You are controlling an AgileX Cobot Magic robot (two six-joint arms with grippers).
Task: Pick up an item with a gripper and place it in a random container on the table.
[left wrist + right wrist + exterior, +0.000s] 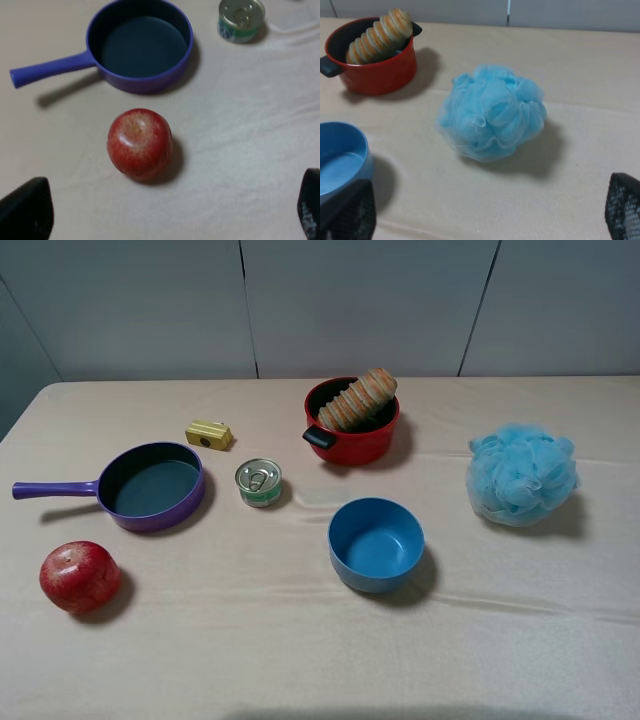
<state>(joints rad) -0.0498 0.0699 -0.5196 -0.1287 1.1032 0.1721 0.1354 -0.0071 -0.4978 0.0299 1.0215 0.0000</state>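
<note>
Bread loaf (358,400) already lying in the red pot (352,440), propped aslant with one end over the rim.

Both grippers spread wide and empty: left gripper (165,212) over the apple (140,144), right gripper (490,212) over the blue pouf (491,112). Loaf well ahead of the right one and off to its inner side, long axis slanting away; nearer the right arm than the left. Placement apparently done.

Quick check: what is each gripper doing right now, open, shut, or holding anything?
Left gripper: open, empty, above the table near the apple.
Right gripper: open, empty, near the blue bath sponge.
</note>
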